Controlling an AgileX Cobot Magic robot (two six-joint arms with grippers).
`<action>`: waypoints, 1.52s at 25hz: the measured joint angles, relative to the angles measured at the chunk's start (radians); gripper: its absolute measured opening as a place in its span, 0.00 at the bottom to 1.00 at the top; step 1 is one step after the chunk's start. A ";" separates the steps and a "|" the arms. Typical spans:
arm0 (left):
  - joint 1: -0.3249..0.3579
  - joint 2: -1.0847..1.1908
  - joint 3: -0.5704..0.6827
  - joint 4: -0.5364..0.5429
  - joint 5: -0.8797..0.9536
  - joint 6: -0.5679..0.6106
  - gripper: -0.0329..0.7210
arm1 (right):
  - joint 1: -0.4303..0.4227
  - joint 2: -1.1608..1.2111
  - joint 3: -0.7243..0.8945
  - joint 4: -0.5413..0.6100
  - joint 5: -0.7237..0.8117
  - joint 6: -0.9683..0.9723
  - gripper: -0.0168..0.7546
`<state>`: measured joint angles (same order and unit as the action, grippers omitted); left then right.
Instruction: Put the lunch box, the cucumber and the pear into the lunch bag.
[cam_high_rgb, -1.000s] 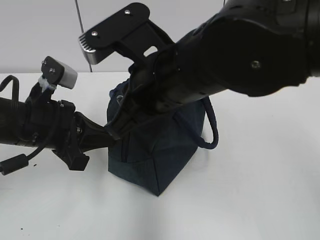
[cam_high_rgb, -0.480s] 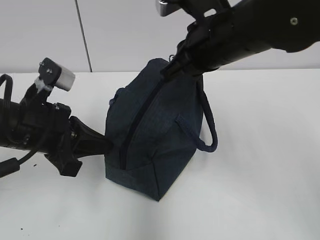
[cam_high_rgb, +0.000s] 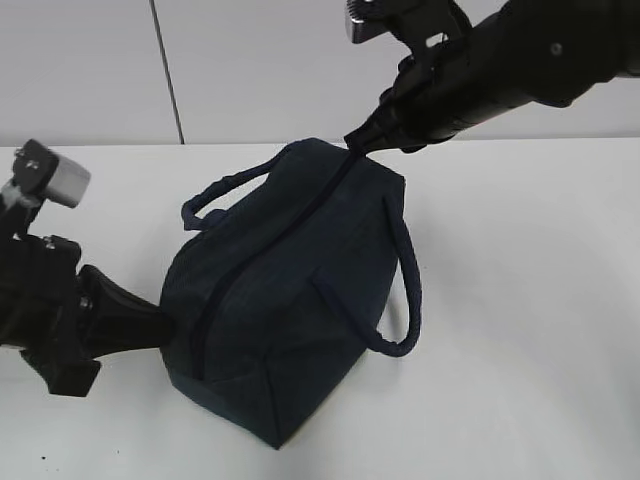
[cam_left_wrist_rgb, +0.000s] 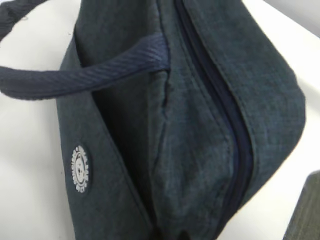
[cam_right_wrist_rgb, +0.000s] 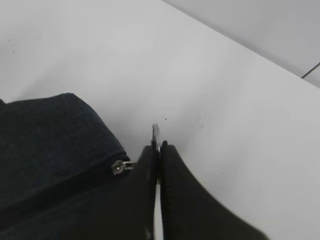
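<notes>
Exterior view: lunch bag (cam_high_rgb: 290, 300) lengthwise near-left to far-right.

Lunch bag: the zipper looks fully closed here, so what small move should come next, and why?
Probably release. The right gripper is shut on the ring pull at the far end of the lunch bag, and the zipper runs closed along the top. The left gripper pinches the near end. Letting go seems next.

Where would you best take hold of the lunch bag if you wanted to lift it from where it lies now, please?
Probably by the loop handle on the lunch bag, coming from above on the right: it arches clear of the fabric there, leaving room for a finger beneath. The right gripper is shut on the zipper's ring pull, and the left gripper pinches the near end.
</notes>
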<state>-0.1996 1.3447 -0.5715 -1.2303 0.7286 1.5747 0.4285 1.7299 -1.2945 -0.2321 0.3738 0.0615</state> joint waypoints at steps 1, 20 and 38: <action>0.003 -0.013 0.002 -0.007 0.000 0.000 0.02 | -0.002 0.003 0.000 0.005 0.000 0.000 0.03; -0.114 0.061 -0.390 -0.048 -0.157 -0.175 0.55 | -0.003 0.003 0.000 0.049 -0.002 0.000 0.03; -0.224 0.373 -0.601 0.214 -0.170 -0.481 0.08 | -0.004 0.003 0.000 0.070 -0.012 0.000 0.03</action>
<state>-0.4233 1.7181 -1.1724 -1.0166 0.5591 1.0939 0.4244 1.7334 -1.2945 -0.1623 0.3614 0.0615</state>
